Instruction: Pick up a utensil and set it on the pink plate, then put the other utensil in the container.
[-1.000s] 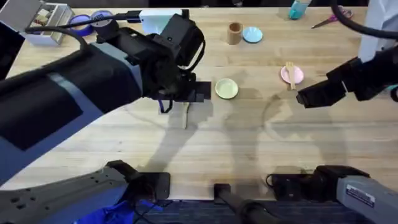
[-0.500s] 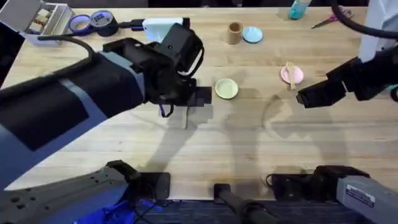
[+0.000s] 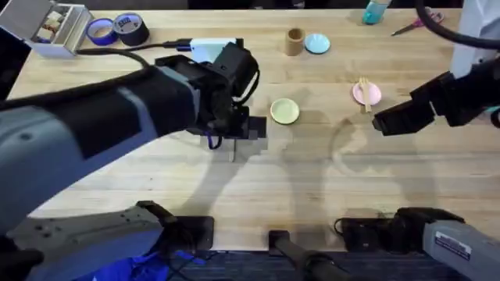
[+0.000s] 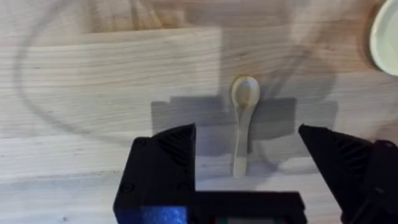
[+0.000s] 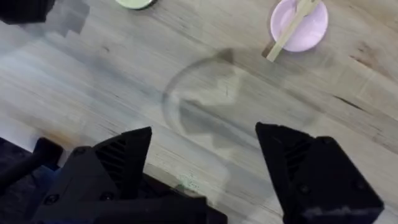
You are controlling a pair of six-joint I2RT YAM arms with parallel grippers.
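A small wooden fork lies across the pale pink plate at the right; the fork and the pink plate are also in the right wrist view. My right gripper hovers open just in front of the plate, nothing between its fingers. The slim wooden spoon lies flat on the table, its handle poking out from under my left arm. My left gripper hangs open directly above the spoon, one finger on each side of the handle. The brown cylindrical container stands at the back.
A yellow-green plate lies just right of my left gripper. A light blue plate sits beside the container. A grey box, tape rolls, a teal bottle and scissors line the far edge.
My left arm has dropped lower and shifted slightly toward the spoon. The right arm, fork and plates have not moved.
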